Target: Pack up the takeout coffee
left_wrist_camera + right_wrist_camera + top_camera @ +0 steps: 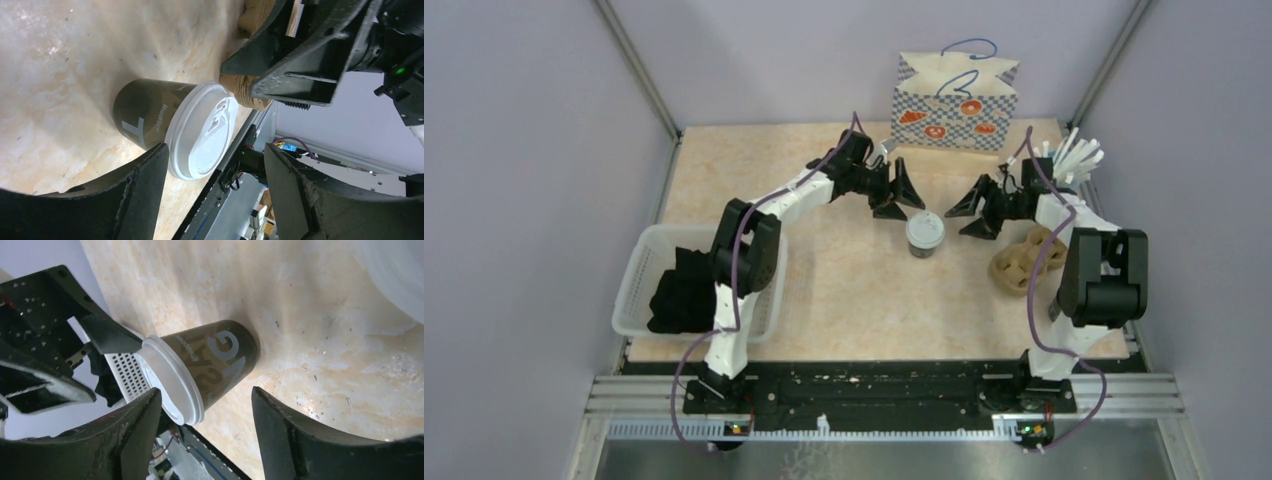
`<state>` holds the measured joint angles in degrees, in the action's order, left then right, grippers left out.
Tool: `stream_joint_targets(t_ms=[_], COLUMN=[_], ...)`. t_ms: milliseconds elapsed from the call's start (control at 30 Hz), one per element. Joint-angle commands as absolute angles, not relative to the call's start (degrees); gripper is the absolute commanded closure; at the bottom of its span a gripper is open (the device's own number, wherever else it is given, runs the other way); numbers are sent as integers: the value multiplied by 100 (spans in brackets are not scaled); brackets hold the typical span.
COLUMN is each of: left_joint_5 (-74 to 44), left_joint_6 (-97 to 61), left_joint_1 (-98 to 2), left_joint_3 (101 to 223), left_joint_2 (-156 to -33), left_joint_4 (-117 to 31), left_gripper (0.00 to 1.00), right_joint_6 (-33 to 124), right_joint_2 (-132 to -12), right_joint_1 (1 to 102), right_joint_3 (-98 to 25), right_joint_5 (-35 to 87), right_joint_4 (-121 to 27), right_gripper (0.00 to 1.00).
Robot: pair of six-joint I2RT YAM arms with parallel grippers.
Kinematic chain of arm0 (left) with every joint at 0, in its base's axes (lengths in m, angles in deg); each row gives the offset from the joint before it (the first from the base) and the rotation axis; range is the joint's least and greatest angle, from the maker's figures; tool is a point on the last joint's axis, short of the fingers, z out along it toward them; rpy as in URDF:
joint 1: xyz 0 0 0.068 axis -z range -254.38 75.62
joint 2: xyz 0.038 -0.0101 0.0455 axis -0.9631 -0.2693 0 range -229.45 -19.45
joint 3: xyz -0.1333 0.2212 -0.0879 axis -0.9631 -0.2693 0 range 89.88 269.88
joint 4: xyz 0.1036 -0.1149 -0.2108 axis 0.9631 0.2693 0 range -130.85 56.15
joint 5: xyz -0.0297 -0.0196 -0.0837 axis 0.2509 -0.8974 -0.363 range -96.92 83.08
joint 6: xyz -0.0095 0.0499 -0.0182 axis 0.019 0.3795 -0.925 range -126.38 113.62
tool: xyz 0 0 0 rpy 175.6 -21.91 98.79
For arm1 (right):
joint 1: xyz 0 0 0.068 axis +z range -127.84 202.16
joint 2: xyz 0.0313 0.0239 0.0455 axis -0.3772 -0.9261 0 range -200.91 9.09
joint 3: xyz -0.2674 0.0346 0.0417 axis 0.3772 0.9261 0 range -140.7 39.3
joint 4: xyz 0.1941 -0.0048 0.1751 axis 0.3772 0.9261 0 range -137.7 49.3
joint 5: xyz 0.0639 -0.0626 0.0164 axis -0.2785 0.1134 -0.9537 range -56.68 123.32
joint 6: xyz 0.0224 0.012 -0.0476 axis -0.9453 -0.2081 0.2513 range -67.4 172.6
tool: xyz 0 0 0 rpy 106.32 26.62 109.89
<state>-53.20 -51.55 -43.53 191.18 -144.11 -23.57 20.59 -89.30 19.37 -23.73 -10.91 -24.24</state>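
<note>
One takeout coffee cup [925,233] stands upright mid-table, dark-sided with a pale lid. My left gripper [902,200] hangs just behind and left of it, open, with nothing between its fingers. My right gripper [971,217] is just to the cup's right, also open and empty. In the left wrist view the cup [145,112] sits beyond the spread fingers of the left gripper [215,150], apart from them. From the right wrist, the cup [220,360] lies ahead of the open right gripper [206,392], untouched.
A patterned paper bag [954,100] with blue handles stands at the back. A brown moulded cup carrier [1027,258] lies by the right arm. White sticks [1074,155] sit at the back right. A white basket [649,262] holding dark items stands at the left.
</note>
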Motion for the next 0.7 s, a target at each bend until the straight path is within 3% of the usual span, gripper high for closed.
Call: stream_joint_targets(t_ms=[0,67,167,400,667], left_joint_5=[-5288,-5389,-5490,-5595,-5535], left_joint_6=[-4989,-4917,-4756,-4951,-5047], left_joint_1=[-4473,-4531,-4523,-4410,-4255], left_joint_3=[18967,19031,19277,18898,18029], left_joint_2=[-14243,-14377,-14647,-14604,-14100], left_joint_4=[-2191,-2175,-2078,-2495,-2678], left_gripper=[24,20,20,38,50], right_joint_6=[2296,2385,2325,2146,2120], right_joint_2=[-8842,-8844,-8836,-8962,-9453], right_joint_1=[2009,2112,2185,2357,2461], right_joint_3=[-2638,-2548,-2398,-2362,-2855], right_joint_5=[-1385,-1425,-1488,-1496,-1528], right_joint_4=[-2395,-2396,-2544,-2803,-2817], right_gripper=[28,22,20,52,55])
